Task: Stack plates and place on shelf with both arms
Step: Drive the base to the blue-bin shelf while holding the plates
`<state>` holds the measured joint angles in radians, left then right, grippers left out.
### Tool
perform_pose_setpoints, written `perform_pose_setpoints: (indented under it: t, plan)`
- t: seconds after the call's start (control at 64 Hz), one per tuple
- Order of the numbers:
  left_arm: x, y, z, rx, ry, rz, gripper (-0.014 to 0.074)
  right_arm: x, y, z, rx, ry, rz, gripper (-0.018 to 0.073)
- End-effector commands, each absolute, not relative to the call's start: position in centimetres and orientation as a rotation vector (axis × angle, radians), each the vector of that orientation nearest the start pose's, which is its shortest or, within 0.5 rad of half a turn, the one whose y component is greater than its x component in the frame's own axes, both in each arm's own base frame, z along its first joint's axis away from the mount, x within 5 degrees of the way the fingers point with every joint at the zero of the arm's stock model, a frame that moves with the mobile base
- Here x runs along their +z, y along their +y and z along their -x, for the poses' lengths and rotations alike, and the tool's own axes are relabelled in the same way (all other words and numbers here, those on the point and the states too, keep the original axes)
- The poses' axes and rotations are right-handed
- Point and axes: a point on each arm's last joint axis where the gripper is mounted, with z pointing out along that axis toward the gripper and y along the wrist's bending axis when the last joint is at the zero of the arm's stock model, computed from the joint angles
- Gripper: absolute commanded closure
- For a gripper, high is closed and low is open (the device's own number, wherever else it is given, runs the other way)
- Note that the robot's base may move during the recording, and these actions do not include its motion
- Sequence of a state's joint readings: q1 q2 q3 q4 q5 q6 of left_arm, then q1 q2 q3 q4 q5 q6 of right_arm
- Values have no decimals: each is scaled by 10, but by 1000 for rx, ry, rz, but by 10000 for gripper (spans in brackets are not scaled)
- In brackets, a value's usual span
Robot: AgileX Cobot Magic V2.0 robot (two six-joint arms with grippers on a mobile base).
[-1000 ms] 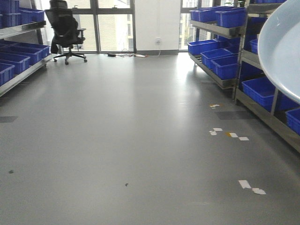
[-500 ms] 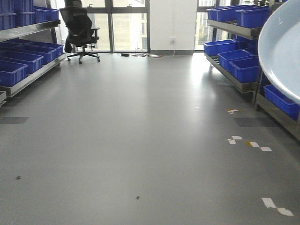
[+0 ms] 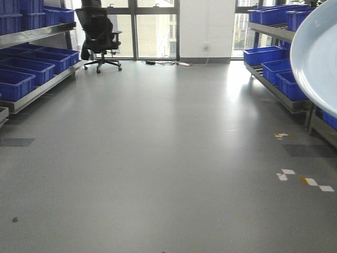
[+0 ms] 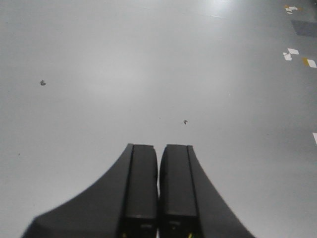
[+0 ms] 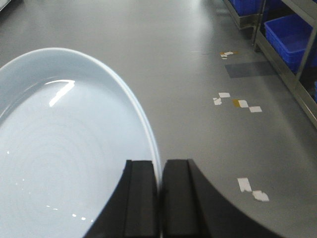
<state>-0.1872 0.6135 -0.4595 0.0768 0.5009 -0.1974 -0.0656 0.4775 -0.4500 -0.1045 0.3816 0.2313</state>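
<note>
Grey floor (image 3: 158, 158) runs ahead of both pincers, with bin racks (image 3: 31, 79) at either side and a chair (image 3: 102, 34) far off. The right pincer (image 5: 159, 198) pinches the plate (image 5: 64, 163) at its rim, with the dish spreading to its left. The left pincer (image 4: 158, 188) is pressed together above the floor.

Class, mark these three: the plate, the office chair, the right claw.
plate (image 5: 69, 148): right wrist view, middle of its inner face.
office chair (image 3: 101, 26): front view, its backrest.
right claw (image 5: 160, 167): right wrist view, midway between its fingertips.

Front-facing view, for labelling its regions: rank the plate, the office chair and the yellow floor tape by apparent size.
1. plate, cropped and nearest the camera, so inflated
2. office chair
3. yellow floor tape
</note>
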Motion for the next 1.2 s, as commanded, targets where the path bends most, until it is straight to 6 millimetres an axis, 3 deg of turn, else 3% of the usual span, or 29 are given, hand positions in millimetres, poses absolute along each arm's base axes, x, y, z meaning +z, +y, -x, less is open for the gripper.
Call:
perform_pose_setpoints:
  t: [0.0,1.188]
  plan:
    - [288,-20,-123,-167,2047,-33,500,313,-10,-104,9,1757,-192,502]
    - [288,-20,-123,-167,2047,-33,500,313,-10,-104,9,1757,-192,502]
